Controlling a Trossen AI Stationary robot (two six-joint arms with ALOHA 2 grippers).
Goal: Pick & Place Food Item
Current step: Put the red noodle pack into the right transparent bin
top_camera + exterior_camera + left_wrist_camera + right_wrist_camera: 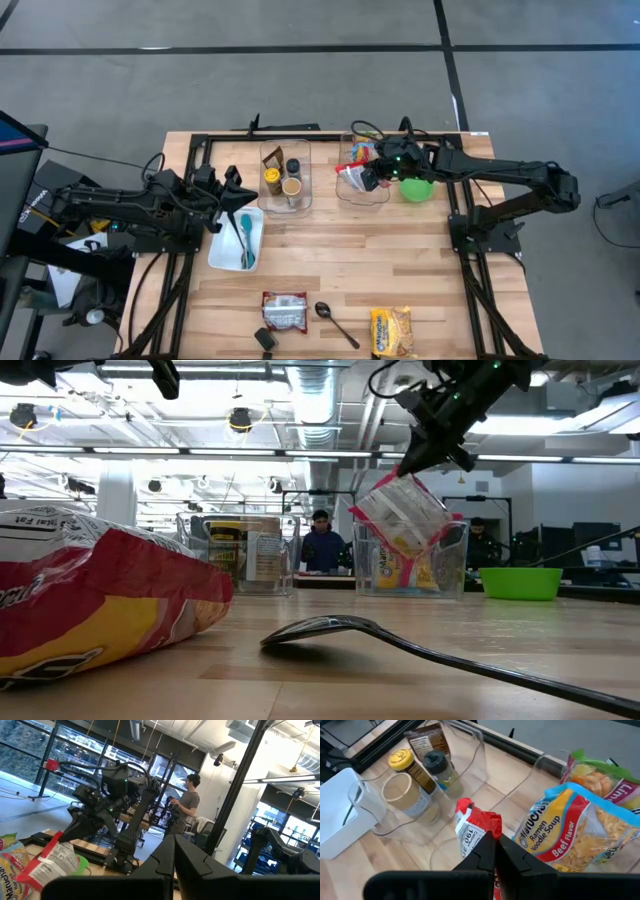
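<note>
We have the right gripper (432, 457) clamped on the red-and-clear food packet (405, 510), dangling just above the clear snack bin (452, 550). Looks light, crinkly, slippery; pinch the sealed edge. Left gripper (232, 191) closed, empty.

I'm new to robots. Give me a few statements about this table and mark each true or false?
1. The right pincer holds a red-and-clear snack packet above a clear bin. True.
2. The green bowl sits at the table's left edge. False: it is on the right side, beside that bin.
3. The left pincer is carrying a spoon. False: it is shut on nothing, near the white tray.
4. A dark spoon lies on the wood near the front edge. True.
5. The jars stand in a clear bin. True.
</note>
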